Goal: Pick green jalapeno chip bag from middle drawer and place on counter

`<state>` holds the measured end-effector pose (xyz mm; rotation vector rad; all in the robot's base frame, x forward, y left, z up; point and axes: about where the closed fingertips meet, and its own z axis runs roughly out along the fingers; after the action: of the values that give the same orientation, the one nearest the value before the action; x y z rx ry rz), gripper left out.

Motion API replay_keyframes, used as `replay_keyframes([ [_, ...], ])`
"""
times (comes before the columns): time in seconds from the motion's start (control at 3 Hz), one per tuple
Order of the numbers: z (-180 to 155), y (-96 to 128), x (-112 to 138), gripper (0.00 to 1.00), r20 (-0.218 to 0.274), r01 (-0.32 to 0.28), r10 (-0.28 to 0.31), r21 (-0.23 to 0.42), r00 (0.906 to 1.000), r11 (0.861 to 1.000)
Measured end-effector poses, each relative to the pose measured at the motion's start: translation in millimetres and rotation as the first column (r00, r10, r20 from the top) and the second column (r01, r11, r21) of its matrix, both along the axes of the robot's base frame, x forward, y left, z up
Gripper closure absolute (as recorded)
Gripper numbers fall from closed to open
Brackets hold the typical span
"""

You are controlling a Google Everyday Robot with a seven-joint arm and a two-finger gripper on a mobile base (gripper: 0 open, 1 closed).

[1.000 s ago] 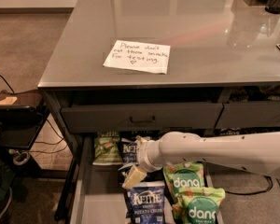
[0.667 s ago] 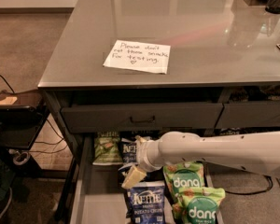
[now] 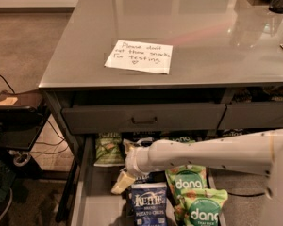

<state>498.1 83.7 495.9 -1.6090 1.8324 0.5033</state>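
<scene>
Down in the open middle drawer [image 3: 83, 192], under the bench [image 3: 217, 36], I have the arm [image 3: 212, 155] reaching in from the right, and the gripper [image 3: 124, 181] hangs off its rounded wrist over the light grey floor. Compared with a second ago, the wrist and gripper have slid a little to the left, toward the drawer's left wall; nothing else in view has moved. The gripper is released, though only its pale cream tip shows below the wrist. I see nothing held in it.

The green jalapeno chip bag [image 3: 108, 148] lies at the back left of the drawer, partly tucked under the closed drawer front [image 3: 144, 118] with its small bar handle. It sits where it sat before. The gripper is just to the right of the bag's lower corner and nearer the drawer's front, close to it but apart from it.

A dark blue Kettle bag [image 3: 148, 207] lies just below the gripper. Two brighter green dang bags [image 3: 187, 182] overlap to its right, under the arm. Up on the bench, the handwritten paper note [image 3: 139, 56] rests flat near the front edge, unchanged.
</scene>
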Motion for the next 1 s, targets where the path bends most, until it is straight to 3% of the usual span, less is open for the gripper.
replay_keyframes([
  [0.33,-22,41,12,0.0,0.027,-0.05,0.049,0.029,0.9984,0.998],
  [0.67,-37,75,32,0.0,0.093,-0.091,0.087,0.042,0.9918,0.995],
  [1.0,-47,95,59,0.0,0.191,-0.122,0.116,0.021,0.9747,0.992],
])
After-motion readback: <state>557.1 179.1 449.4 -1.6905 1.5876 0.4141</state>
